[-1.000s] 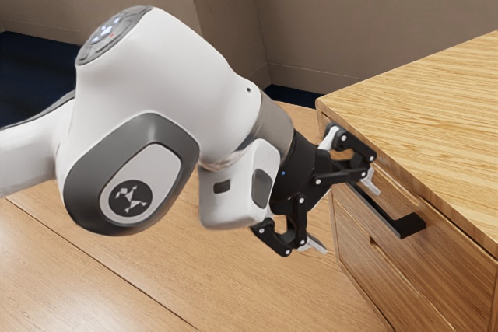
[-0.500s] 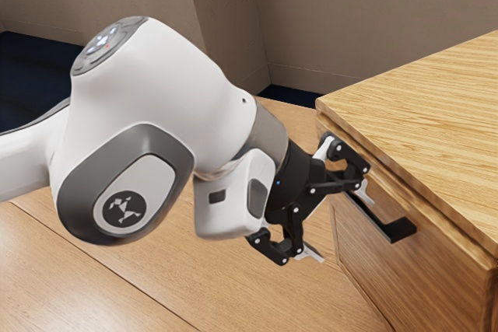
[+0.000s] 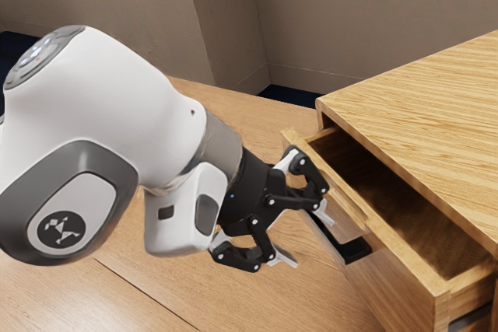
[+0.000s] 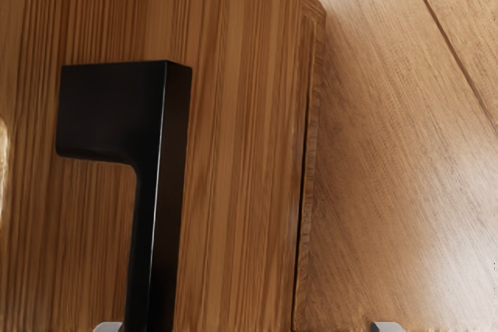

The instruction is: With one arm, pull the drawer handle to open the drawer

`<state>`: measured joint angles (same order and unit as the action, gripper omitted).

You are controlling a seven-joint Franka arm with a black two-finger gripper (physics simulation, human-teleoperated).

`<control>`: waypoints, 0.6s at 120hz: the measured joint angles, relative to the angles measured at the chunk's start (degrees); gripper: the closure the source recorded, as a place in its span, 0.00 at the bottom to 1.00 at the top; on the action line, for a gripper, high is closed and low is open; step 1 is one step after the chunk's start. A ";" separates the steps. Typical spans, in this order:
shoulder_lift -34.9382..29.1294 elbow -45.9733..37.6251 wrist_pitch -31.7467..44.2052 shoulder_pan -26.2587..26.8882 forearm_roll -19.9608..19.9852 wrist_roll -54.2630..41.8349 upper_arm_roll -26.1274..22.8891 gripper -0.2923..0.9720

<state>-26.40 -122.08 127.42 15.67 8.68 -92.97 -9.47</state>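
The wooden cabinet point(image 3: 420, 106) stands at the exterior view's right, and its top drawer point(image 3: 405, 270) is pulled partly out, its hollow inside showing. A black bar handle point(image 3: 342, 240) runs along the drawer front. My gripper point(image 3: 307, 237) is open, fingers spread wide; the upper finger rests against the handle and the lower one hangs free below it. In the wrist view the handle point(image 4: 152, 192) stands against the drawer front point(image 4: 233, 114), close beside one fingertip point(image 4: 109, 326).
Wooden floor point(image 3: 233, 122) spreads under and behind my arm point(image 3: 101, 169). Beige walls meet at a corner behind the cabinet. A dark metal rail point(image 3: 471, 320) peeks out beneath the open drawer. In the wrist view, floor planks point(image 4: 405, 153) lie past the drawer's edge.
The drawer has slid out from shut to partly open, toward the exterior view's left. My arm and gripper drew back left and down with the handle.
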 joint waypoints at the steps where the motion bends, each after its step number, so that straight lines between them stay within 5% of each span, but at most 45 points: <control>1: -0.20 -0.18 -0.04 0.00 0.00 0.00 0.02 0.48; 72: -15.01 -10.85 -4.43 0.05 0.11 0.36 1.73 0.49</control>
<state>-41.40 -132.93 123.00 15.71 8.79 -92.62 -7.74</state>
